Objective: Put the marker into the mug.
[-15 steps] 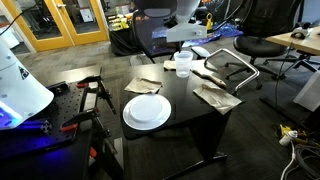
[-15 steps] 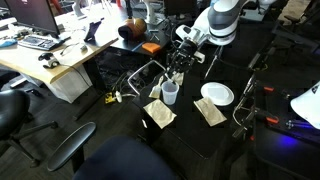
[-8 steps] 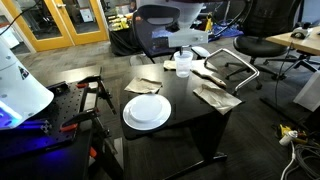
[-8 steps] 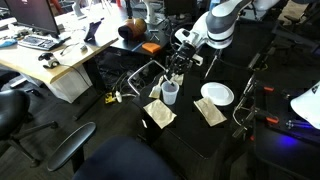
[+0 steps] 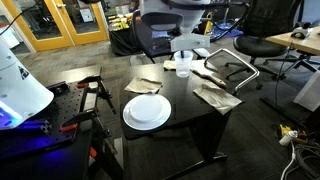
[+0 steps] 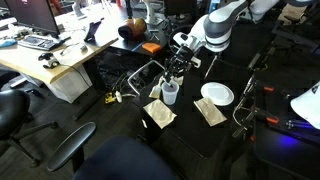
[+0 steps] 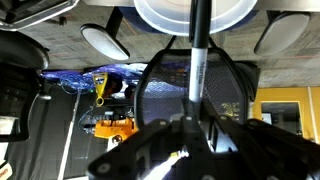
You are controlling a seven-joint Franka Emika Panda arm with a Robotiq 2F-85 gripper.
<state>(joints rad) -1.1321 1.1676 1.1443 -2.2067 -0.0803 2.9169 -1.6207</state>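
Black table [image 5: 195,118], with round white plate [image 5: 147,111] well off from the fingers. White robot arm [image 6: 218,28]: upper links have swung over the last second, wrist barely shifted. Pale translucent mug [image 5: 183,66] sits just beyond the fingertips. Gripper [image 7: 195,125] clenched on thin dark marker [image 7: 197,70], tip aimed at mug's mouth. Likely aligned; release pending.

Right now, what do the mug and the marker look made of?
The mug: probably plastic. Its wall looks milky and translucent rather than glass-clear, with a matt finish. The marker: likely smooth hard plastic, a dark barrel with a paler grey stretch that catches light. Both are guesses, as the pictures are small.
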